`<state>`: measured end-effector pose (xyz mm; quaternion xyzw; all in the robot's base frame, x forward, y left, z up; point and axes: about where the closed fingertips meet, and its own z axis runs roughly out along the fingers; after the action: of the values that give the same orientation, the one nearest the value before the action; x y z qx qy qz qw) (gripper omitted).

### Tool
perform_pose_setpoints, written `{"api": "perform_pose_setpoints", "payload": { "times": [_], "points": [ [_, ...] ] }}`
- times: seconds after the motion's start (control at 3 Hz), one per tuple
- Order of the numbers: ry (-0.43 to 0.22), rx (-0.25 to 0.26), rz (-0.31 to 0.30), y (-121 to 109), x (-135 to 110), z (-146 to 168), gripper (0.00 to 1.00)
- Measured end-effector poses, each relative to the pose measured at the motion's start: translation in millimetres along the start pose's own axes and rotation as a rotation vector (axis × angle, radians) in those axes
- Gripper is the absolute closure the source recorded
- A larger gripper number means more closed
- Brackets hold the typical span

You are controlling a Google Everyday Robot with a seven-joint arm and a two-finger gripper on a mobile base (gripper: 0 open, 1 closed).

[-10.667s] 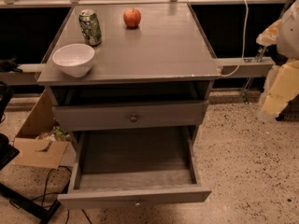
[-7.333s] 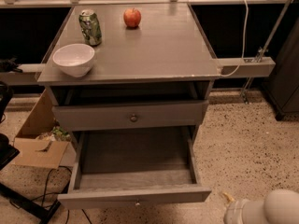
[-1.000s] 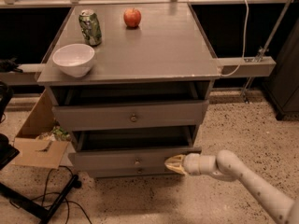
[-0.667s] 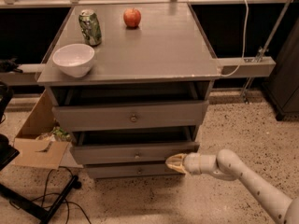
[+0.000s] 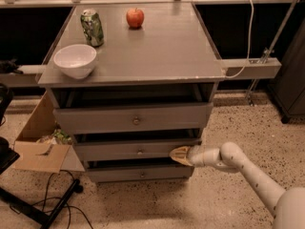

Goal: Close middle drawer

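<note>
Lab-like room: speckled floor (image 5: 238,123), metal rails (image 5: 228,1), loose cables (image 5: 249,27); pincer (image 5: 180,155) at middle drawer (image 5: 119,150).

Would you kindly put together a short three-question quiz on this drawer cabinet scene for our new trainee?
1. True or false: the apple sits inside the white bowl.
2. The gripper is at the right end of which drawer front? A top, B middle, C bottom.
3. Which object stands nearest the bowl on the cabinet top?
Key: 1 false, it lies apart from the bowl; 2 B, the middle drawer; 3 the green can.
</note>
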<state>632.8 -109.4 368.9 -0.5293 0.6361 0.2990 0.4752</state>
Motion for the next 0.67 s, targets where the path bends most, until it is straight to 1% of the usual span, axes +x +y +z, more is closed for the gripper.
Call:
{"api": "perform_pose_setpoints", "payload": {
  "times": [0.33,0.67],
  "points": [
    [0.0,0.0,0.0,0.0,0.0,0.1,0.74],
    [0.0,0.0,0.0,0.0,0.0,0.1,0.43]
  ]
}}
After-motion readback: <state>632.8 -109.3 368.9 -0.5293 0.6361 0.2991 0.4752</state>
